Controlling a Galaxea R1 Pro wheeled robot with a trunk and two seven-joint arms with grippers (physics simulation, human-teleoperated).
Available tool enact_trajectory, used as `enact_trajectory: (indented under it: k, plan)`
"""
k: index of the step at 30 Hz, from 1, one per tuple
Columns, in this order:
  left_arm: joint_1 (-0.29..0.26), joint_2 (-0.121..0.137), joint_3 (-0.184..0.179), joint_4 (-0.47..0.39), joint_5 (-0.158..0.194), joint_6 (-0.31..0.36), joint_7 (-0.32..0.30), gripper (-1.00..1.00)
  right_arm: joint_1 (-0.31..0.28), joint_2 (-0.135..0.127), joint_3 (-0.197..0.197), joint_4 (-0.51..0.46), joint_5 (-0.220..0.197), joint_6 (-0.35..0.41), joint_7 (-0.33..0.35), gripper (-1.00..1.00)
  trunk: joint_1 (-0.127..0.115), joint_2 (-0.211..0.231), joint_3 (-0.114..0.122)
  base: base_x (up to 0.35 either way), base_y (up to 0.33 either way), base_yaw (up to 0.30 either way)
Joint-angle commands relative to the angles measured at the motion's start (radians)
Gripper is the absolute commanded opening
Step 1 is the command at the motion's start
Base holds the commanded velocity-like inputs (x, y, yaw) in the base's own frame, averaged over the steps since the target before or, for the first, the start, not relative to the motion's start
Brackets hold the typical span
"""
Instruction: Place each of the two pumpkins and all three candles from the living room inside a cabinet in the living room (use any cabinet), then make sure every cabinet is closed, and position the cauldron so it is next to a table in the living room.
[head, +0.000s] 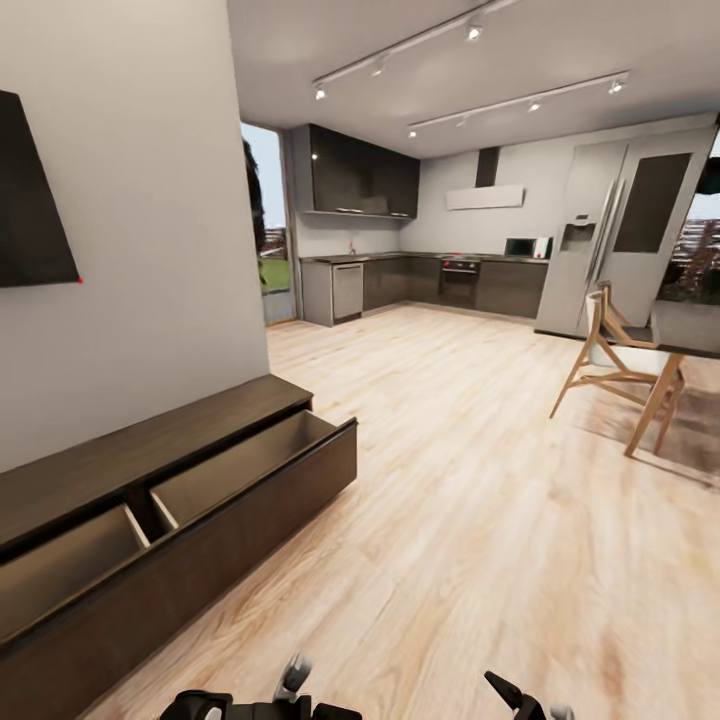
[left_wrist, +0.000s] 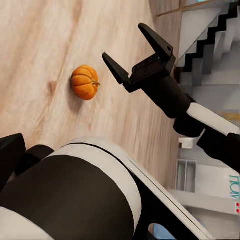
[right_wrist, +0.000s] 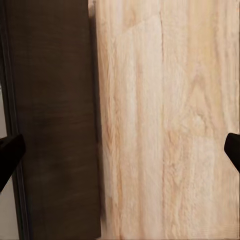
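Currently the cabinet (head: 200, 490) has drawers pulled out; one pumpkin (left_wrist: 84, 82) lies on floor (wood) near spread, empty right gripper (left_wrist: 136, 49); left jaws also open, empty.

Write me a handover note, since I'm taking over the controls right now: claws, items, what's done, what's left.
Right claw: open, empty.
Left claw: open, empty.
Cabinet: two drawers pulled open, and the parts that show are bare.
One pumpkin lies on the wood floor, not gripped.
Done: drawers opened.
Left: stow pumpkins and candles, shut the drawers, set the cauldron by a table.
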Motion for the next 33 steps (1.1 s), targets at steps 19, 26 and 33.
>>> enact_trajectory:
  k: [19, 26, 33]
  plan:
    - [0.0, 0.001, -0.001, 0.0, 0.005, 0.006, 0.002, 1.0, -0.001, -0.005, 0.001, 0.005, -0.012, 0.01, 0.002, 1.0, -0.001, 0.0, 0.003, -0.032, 0.0, -0.288]
    - [0.0, 0.001, -0.006, 0.007, 0.005, 0.007, 0.002, 1.0, -0.001, -0.005, 0.0, 0.006, -0.014, 0.01, 0.002, 1.0, -0.001, 0.0, 0.007, 0.0, 0.0, -0.278]
    - [0.0, 0.001, -0.006, 0.009, 0.001, 0.007, 0.005, 1.0, -0.001, -0.004, -0.001, 0.007, -0.016, 0.01, 0.001, 1.0, -0.024, 0.042, 0.03, 0.0, 0.0, -0.276]
